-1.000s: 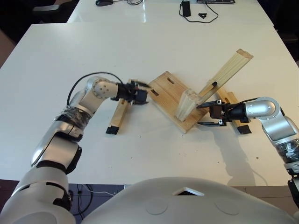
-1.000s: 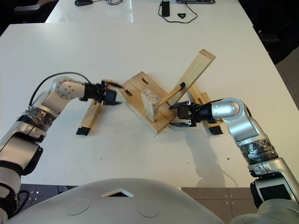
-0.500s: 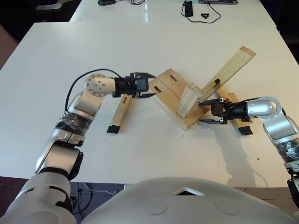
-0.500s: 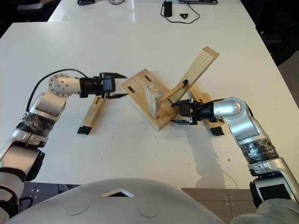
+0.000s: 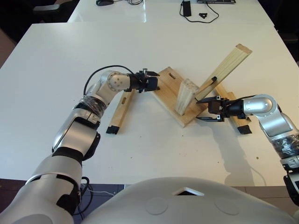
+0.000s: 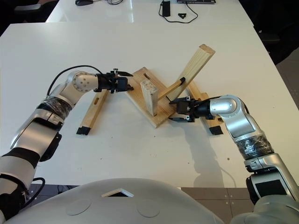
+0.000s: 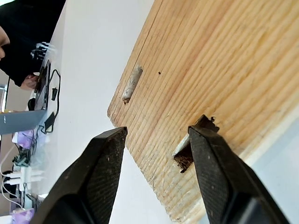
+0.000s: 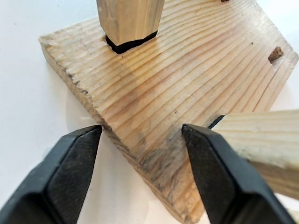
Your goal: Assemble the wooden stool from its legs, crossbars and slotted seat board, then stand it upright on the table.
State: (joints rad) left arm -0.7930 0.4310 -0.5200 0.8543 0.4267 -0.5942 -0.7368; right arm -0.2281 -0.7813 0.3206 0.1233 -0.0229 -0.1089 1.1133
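The slotted seat board (image 5: 167, 91) lies on the white table. A short leg (image 5: 185, 95) stands in one of its slots, and a long leg (image 5: 225, 70) leans up and to the right from another. My left gripper (image 5: 152, 83) is open at the board's left corner, and the left wrist view shows its fingers (image 7: 100, 186) straddling the board's edge (image 7: 210, 56). My right gripper (image 5: 206, 108) is open at the board's right corner (image 8: 187, 70), just below the long leg. A loose leg (image 5: 120, 109) lies flat on the table under my left forearm.
More wooden parts with black end caps (image 5: 242, 128) lie under my right forearm. A second table behind holds a mouse (image 5: 103, 2), a black device (image 5: 185, 8) and cables. Bare tabletop stretches in front of and behind the board.
My left gripper has moved right, from above the loose leg to the board's left corner. My right gripper has edged closer to the board's right corner.
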